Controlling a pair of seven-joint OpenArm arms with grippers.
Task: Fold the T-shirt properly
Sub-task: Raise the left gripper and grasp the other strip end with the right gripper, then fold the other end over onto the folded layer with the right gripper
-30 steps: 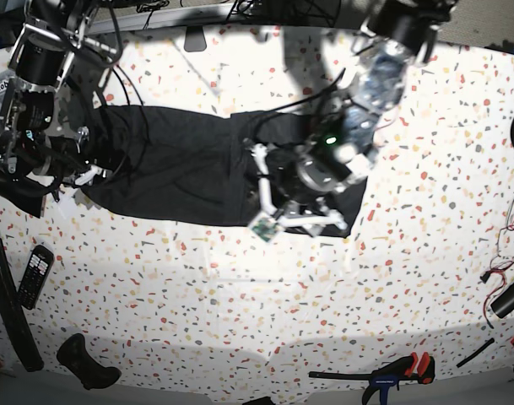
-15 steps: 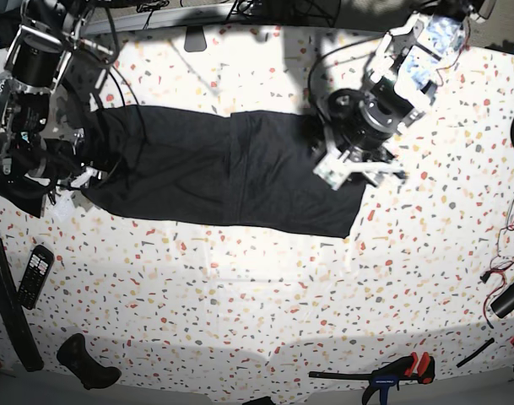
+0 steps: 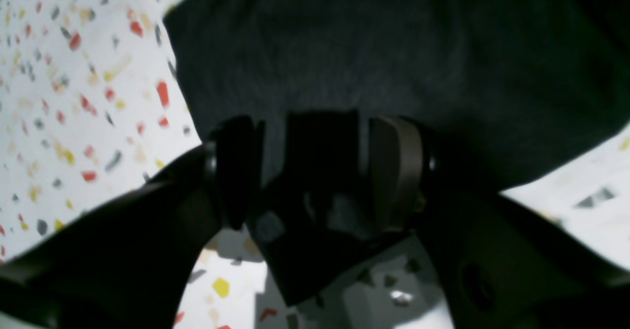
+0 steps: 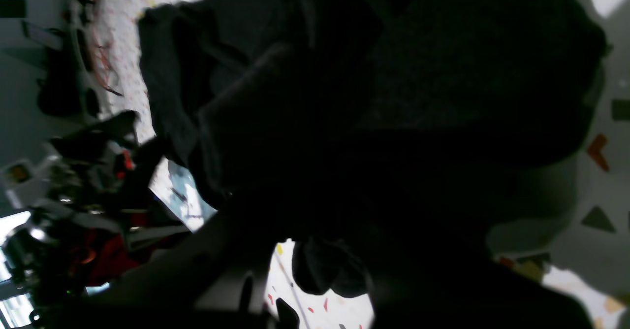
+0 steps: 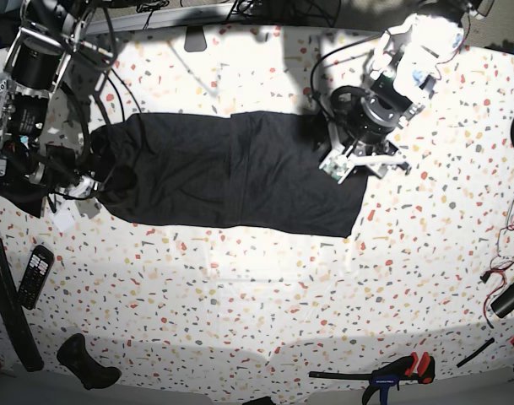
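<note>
One T-shirt (image 5: 231, 181) lies as a long dark charcoal band of soft matte fabric, its long axis running from the left tool (image 5: 362, 160) to the right tool (image 5: 83, 181) across the speckled terrazzo desk (image 5: 265, 295). The left tool's jaws stand apart above one end; the right tool is clamped on the bunched opposite end.
</note>
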